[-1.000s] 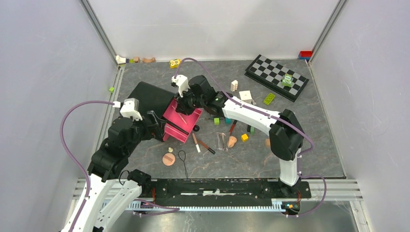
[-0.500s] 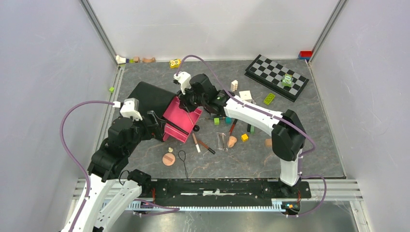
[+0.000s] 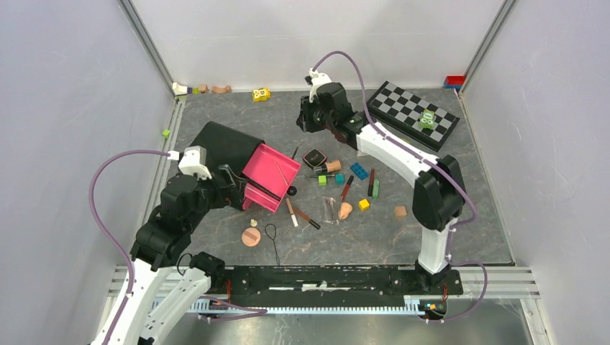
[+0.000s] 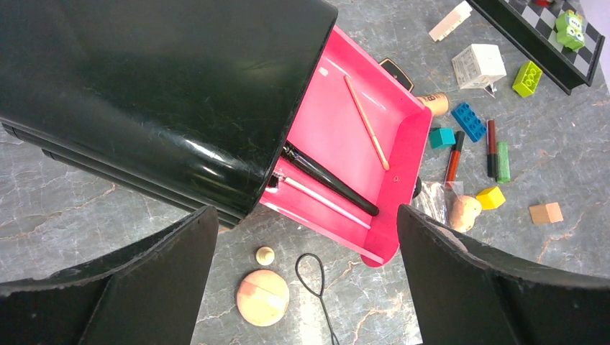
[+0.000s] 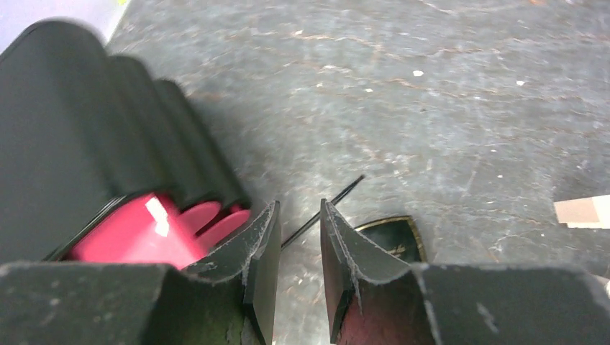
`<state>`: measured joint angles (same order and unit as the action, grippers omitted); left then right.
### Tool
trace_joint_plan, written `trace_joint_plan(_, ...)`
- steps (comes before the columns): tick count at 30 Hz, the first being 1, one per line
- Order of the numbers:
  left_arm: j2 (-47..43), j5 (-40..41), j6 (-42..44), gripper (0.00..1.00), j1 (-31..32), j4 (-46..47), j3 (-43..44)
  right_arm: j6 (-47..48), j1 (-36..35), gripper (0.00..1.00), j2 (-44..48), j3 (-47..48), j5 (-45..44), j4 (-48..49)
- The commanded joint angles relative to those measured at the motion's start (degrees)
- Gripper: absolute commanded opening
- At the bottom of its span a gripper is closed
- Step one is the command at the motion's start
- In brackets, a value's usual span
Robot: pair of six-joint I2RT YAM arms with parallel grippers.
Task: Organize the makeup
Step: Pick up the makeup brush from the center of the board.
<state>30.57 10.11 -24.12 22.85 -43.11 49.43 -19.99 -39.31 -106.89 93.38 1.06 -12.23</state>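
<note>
Pink tray (image 3: 270, 169) is holding three slim sticks. Other makeup (image 3: 347, 188) is lying scattered beside it among toy blocks (image 3: 359, 171), inviting mistaken picks. Right gripper (image 5: 298, 215) is hanging slightly parted and empty; left gripper (image 4: 306, 215) is gaping wide.

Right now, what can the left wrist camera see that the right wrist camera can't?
Only the left wrist view: the black brush and two thin sticks inside the pink tray, plus the round peach puff. Only the right wrist view: a thin black stick on the table past its slightly parted fingers. Both: the black case, pink tray and black compact.
</note>
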Motion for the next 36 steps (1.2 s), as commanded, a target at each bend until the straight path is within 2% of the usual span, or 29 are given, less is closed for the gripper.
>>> trace_joint_plan(1, -0.8, -0.5, 1.0, 1.00, -0.3, 2.5, 0.0, -6.2, 2.3, 0.32, -8.0, 5.3, 3.7, -2.9)
trace_joint_plan(10, -0.7, -0.4, 1.1, 1.00, -0.3, 2.5, -0.1, -10.3, 2.3, 0.33, -17.8, 6.6, 9.9, 2.6)
trace_joint_plan(17, -0.3, -0.5, 1.1, 1.00, -0.3, 2.5, 0.0, -14.4, 2.3, 0.25, -20.9, 4.1, 18.1, 11.2)
trace_joint_plan(25, 0.0, -0.6, 1.1, 1.00, -0.3, 2.5, 0.0, -17.1, 2.1, 0.18, -23.6, 2.2, 17.5, 11.8)
trace_joint_plan(36, 0.3, -0.7, 1.1, 1.00, -0.3, 2.5, 0.0, -16.2, 0.1, 0.17, -26.9, 3.8, 16.7, 9.7)
